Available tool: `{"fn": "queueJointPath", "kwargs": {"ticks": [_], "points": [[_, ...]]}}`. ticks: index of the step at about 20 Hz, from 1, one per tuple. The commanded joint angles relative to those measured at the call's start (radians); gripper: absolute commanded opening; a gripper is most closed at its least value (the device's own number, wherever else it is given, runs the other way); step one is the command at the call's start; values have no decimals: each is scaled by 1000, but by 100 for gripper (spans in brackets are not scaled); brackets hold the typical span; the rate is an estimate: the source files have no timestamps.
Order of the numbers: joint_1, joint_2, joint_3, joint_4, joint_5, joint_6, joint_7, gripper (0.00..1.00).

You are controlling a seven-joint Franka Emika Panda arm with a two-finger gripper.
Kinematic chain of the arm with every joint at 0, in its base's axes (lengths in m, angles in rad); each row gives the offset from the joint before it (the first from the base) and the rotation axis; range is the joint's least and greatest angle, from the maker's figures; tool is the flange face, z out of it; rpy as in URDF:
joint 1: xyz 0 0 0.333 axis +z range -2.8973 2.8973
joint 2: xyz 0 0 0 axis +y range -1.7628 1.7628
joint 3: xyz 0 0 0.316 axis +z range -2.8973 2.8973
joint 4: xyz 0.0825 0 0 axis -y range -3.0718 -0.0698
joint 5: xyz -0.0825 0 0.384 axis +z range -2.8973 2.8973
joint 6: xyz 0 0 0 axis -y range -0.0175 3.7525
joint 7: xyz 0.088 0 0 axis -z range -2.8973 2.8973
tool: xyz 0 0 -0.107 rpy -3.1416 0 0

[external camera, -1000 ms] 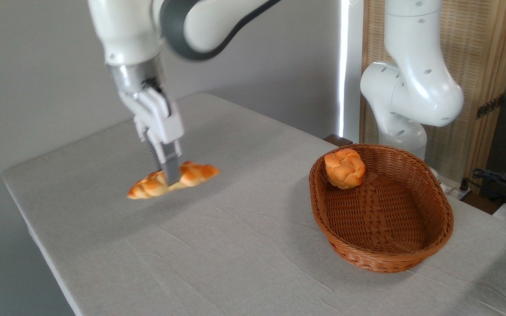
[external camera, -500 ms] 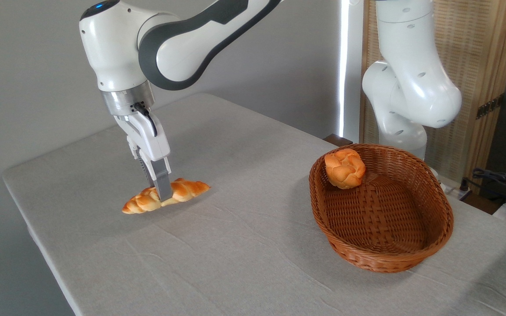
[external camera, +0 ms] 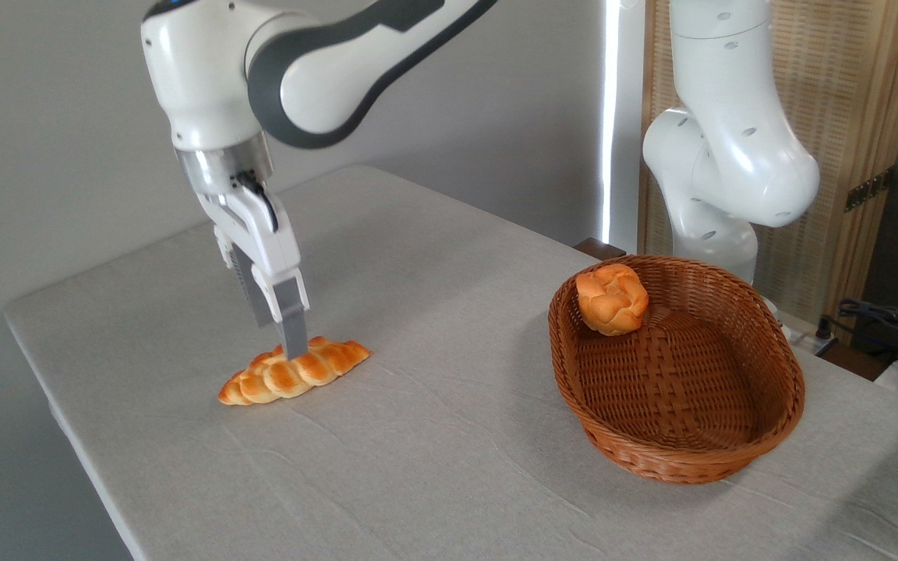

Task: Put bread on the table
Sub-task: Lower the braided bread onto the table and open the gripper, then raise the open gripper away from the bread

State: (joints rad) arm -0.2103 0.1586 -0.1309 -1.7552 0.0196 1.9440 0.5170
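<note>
The bread (external camera: 294,372), a long braided golden-orange loaf with tapered ends, lies flat on the table (external camera: 433,436), which is covered by a wrinkled light-grey cloth. It rests at the left-centre of the table with its braided top facing up. My gripper (external camera: 277,333) hangs just above the loaf's middle, pointing down. It is open: the two grey fingers (external camera: 291,323) stand apart, and the loaf is not between them. The near fingertip ends right at the loaf's top edge.
A brown oval wicker basket (external camera: 730,456) stands at the right of the table, with a round knotted orange bun (external camera: 612,298) leaning against its far-left inner wall. The arm's white base (external camera: 730,171) rises behind the basket. Cables lie at the far right.
The gripper lowered the bread onto the cloth, let go of it and rose slightly. The loaf now lies flat with its braid up, no longer held between the fingers.
</note>
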Motion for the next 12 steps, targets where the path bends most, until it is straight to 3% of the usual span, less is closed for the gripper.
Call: {"fn": "queueJointPath", "kwargs": {"ticks": [1,4,7,12], "points": [[9,-105,59,16,-1,-58,-8,100],[25,-203,126,19,-45,-202,18,100],[26,-226,198,101,-78,-348,153,100],[26,-220,240,152,-64,-359,183,100]]}}
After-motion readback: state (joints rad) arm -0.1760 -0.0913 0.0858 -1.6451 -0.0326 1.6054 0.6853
